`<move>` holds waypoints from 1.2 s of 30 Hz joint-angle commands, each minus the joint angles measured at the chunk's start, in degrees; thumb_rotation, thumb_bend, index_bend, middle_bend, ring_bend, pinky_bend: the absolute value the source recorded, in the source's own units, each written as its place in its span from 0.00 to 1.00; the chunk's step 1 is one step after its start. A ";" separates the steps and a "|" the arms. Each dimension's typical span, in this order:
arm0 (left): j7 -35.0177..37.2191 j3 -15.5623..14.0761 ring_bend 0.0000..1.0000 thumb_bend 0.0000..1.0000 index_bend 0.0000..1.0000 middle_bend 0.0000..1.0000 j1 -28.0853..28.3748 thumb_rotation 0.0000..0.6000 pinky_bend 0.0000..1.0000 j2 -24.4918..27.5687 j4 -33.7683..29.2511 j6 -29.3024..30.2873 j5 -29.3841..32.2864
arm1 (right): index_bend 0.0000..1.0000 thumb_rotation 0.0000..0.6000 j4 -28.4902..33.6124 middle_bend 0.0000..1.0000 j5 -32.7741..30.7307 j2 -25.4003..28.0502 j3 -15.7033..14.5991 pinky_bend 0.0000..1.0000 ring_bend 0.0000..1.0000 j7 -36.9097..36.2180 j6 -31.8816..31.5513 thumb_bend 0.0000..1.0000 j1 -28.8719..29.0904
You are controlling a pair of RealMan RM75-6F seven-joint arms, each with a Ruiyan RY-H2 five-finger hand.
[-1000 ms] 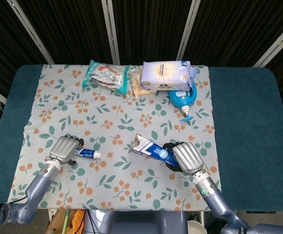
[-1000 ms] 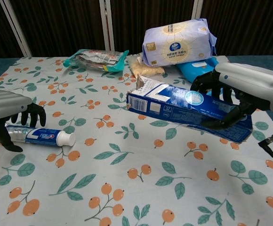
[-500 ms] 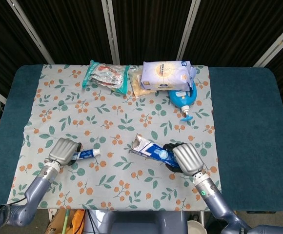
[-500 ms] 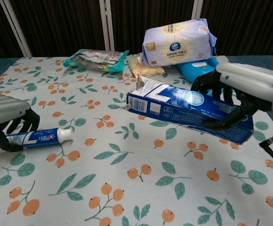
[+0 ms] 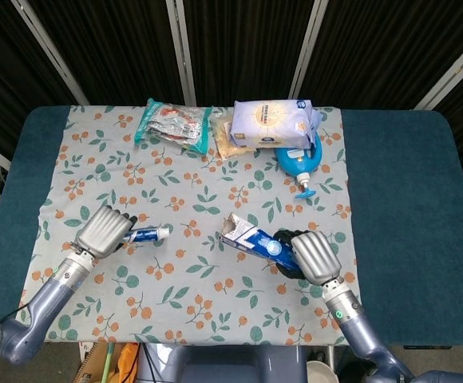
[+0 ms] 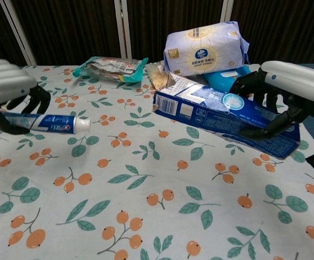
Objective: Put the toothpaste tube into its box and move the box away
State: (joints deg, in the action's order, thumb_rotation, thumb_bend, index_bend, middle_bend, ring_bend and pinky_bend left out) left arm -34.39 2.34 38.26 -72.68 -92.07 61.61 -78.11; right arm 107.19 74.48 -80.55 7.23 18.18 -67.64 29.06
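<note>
Left hand [image 6: 8, 89], fingers curled around the toothpaste tube [image 6: 54, 124], holds it left of the box [image 6: 222, 111], which the right hand's [image 6: 287, 95] fingers clasp.

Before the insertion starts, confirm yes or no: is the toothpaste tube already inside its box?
No, the left hand holds the toothpaste tube well apart from the box held by the right hand.
</note>
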 commanded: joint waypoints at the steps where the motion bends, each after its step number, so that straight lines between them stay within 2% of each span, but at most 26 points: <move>1: 3.54 3.13 0.64 0.51 0.60 0.69 3.69 1.00 0.61 5.65 -1.23 1.18 -6.13 | 0.58 1.00 1.35 0.57 -0.85 0.13 0.41 0.60 0.57 -1.79 -0.07 0.39 -0.39; 5: 10.01 5.81 0.64 0.51 0.60 0.69 6.88 1.00 0.61 10.12 -1.64 0.28 -10.03 | 0.58 1.00 2.43 0.57 -0.51 0.61 0.49 0.60 0.57 -3.42 -0.02 0.39 -0.60; 8: 16.18 6.40 0.64 0.51 0.61 0.69 10.12 1.00 0.61 13.86 -1.23 -2.39 -14.38 | 0.58 1.00 2.83 0.57 -0.03 1.00 0.30 0.60 0.57 -4.08 -0.03 0.39 -0.77; 13: 21.60 7.13 0.64 0.51 0.61 0.69 13.60 1.00 0.61 16.77 0.43 -3.52 -19.32 | 0.58 1.00 3.65 0.57 0.54 1.46 -0.05 0.60 0.57 -4.94 -0.16 0.39 -1.12; 20: 22.44 7.72 0.64 0.51 0.61 0.69 15.73 1.00 0.61 16.57 -0.91 -4.91 -20.44 | 0.58 1.00 5.31 0.57 1.28 1.96 -0.30 0.60 0.57 -5.83 -0.46 0.39 -1.53; 36: 18.34 6.83 0.64 0.51 0.61 0.69 18.20 1.00 0.61 15.87 -2.30 -8.81 -22.16 | 0.58 1.00 6.41 0.57 0.51 2.99 -0.29 0.60 0.57 -7.70 0.04 0.39 -1.97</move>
State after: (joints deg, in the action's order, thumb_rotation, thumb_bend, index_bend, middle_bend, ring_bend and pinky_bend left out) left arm -15.90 9.25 56.36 -56.68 -94.30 52.94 -100.22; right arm 113.60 74.95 -77.56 6.96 10.52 -67.61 27.10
